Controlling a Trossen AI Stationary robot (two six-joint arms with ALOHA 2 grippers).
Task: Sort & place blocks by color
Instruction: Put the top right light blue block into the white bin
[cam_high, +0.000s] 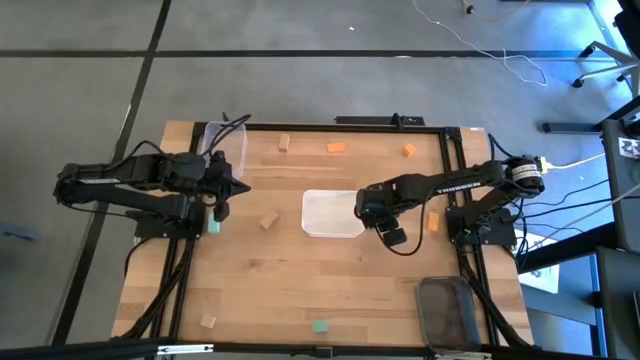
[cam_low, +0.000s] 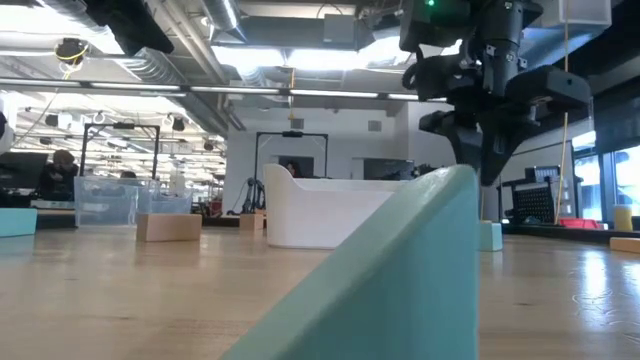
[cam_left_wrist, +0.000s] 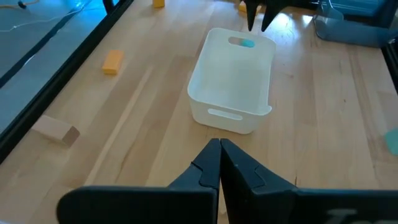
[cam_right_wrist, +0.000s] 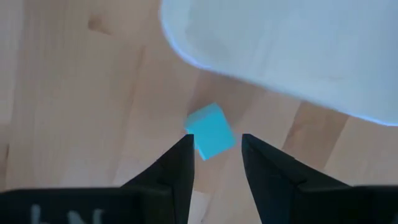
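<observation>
Right arm reaches in from the right table edge, elbow bent, wrist turned down, right gripper (cam_high: 377, 216) hanging just beside the right side of the white tray (cam_high: 318, 226). Fingers (cam_right_wrist: 177, 165) point at the tabletop, jaws part-open with a gap between them; a teal block (cam_right_wrist: 210, 131) shows past the fingertips, lying on the wood just outside the tray's rim, not clamped as far as the wrist view shows. Whether the tips touch it, cannot tell. Left arm stretches from the left edge toward the table's middle, high and slanting down, left gripper (cam_left_wrist: 220, 163) with jaws pressed together and holding nothing, aimed at the tray but well apart from it. Nothing lies inside the tray. Other blocks scattered: orange ones (cam_high: 336, 148) along the back edge and one by the right arm's base (cam_high: 433, 221); wood ones (cam_high: 268, 220) left of the tray, near the back (cam_high: 284, 143) and at the front left (cam_high: 208, 321); teal ones under the left arm (cam_high: 213, 226) and at the front edge (cam_high: 320, 326). Clear tubs sit at back left (cam_high: 228, 148) and front right (cam_high: 448, 310).
</observation>
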